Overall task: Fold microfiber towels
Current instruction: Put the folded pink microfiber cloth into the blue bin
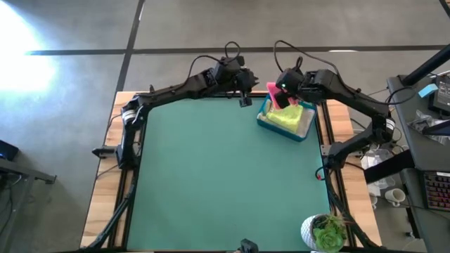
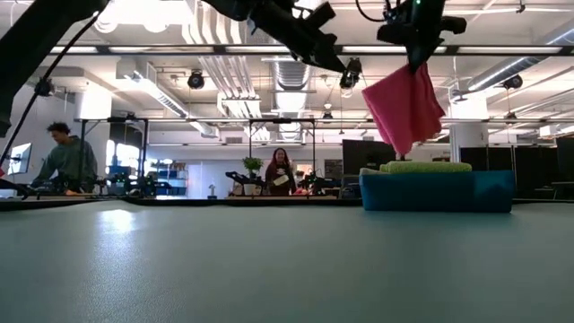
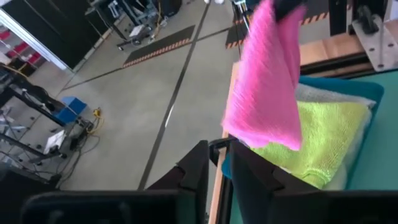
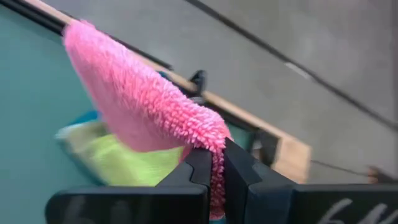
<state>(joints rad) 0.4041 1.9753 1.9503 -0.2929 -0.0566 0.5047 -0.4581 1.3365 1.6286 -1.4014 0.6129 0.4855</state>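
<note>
I see the hot pink towel [image 2: 405, 106] hanging in the air above the blue bin [image 2: 438, 190], pinched at its top edge between the closed fingers of the right gripper [image 4: 216, 163], its fluffy cloth drooping in loose folds with the lower corner just over the stack. In the bin the lime green towel [image 1: 290, 116] lies flat on top of the pile, and I can make out a pale, whitish towel [image 3: 333, 97] edge peeking out beneath it on the far side.
</note>
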